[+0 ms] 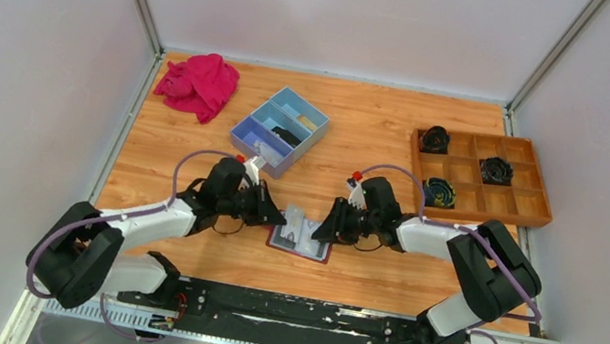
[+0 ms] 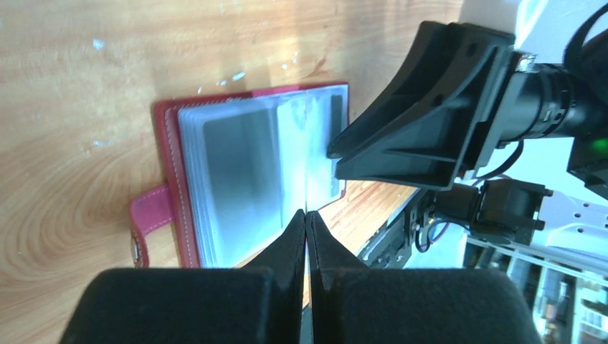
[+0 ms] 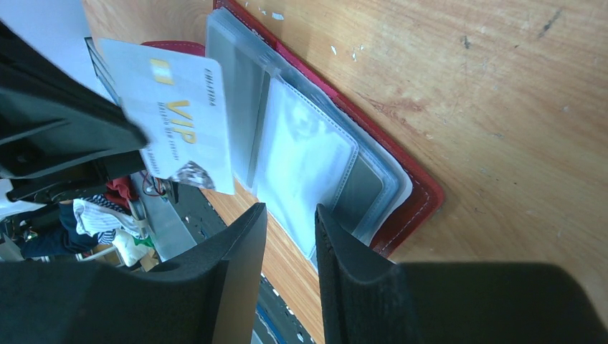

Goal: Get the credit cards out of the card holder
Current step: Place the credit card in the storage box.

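The dark red card holder (image 1: 301,245) lies open on the wooden table between both grippers, its clear pockets (image 3: 308,158) facing up and its pink tab strap (image 2: 150,215) to one side. My left gripper (image 2: 307,213) is shut on a whitish credit card (image 3: 179,115) with gold "VIP" lettering, held tilted above the holder's left page. In the left wrist view that card (image 2: 307,143) shows edge-on as a thin bright line. My right gripper (image 3: 290,211) is open over the near edge of the right page, with nothing gripped. Grey cards (image 2: 236,165) still show inside the pockets.
A blue three-compartment box (image 1: 280,128) stands behind the holder, and a bright pink cloth (image 1: 200,83) lies at the back left. A brown divided tray (image 1: 513,205) with dark objects sits at the right. The arms' base rail (image 1: 289,308) runs along the near edge.
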`<state>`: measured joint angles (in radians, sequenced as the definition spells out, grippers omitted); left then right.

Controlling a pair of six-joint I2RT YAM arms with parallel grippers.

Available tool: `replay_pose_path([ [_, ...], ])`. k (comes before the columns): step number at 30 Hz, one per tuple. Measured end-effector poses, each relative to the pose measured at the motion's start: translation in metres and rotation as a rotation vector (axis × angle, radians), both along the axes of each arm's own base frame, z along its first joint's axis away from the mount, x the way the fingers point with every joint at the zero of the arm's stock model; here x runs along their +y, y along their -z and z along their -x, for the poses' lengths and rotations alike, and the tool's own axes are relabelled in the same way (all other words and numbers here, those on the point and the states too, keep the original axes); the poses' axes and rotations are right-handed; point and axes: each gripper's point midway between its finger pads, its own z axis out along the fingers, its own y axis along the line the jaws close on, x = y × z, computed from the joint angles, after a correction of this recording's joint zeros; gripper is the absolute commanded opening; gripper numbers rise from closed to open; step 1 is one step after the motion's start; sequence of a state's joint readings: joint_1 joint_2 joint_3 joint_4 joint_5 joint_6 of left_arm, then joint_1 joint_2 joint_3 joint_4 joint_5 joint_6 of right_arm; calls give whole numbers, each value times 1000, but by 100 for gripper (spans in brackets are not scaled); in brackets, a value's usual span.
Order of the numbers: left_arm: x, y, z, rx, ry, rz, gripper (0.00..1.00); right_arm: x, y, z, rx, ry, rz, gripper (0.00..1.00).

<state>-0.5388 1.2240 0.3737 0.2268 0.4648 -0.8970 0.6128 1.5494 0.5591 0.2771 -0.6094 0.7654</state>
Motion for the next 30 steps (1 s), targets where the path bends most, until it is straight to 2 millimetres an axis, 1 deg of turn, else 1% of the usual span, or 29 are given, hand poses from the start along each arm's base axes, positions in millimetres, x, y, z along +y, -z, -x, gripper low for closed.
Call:
replay_pose_path([
  [3,0,-17,-8,-40,10,-32,0,0,0,0,1,0,2,36],
  [7,6,-38,-18,-88,7,-107,0,0,0,0,2,-1,4,36],
  [12,23,-58,-27,-119,-29,-193,0,0,-1,0,1,-1,5,37],
  [16,41,-69,-42,-123,-105,-235,0,-3,-1,-1,-10,9,22,37],
  [19,52,-76,-55,-141,-166,-264,0,-6,-1,-2,-22,13,36,37],
  [23,65,-81,-72,-143,-263,-252,0,-7,-1,-2,-27,14,46,37],
  [27,73,-91,-98,-153,-384,-199,0,-7,-1,-2,-29,15,47,37],
  [30,74,-95,-120,-146,-461,-163,0,-7,-1,-2,-29,15,47,37],
])
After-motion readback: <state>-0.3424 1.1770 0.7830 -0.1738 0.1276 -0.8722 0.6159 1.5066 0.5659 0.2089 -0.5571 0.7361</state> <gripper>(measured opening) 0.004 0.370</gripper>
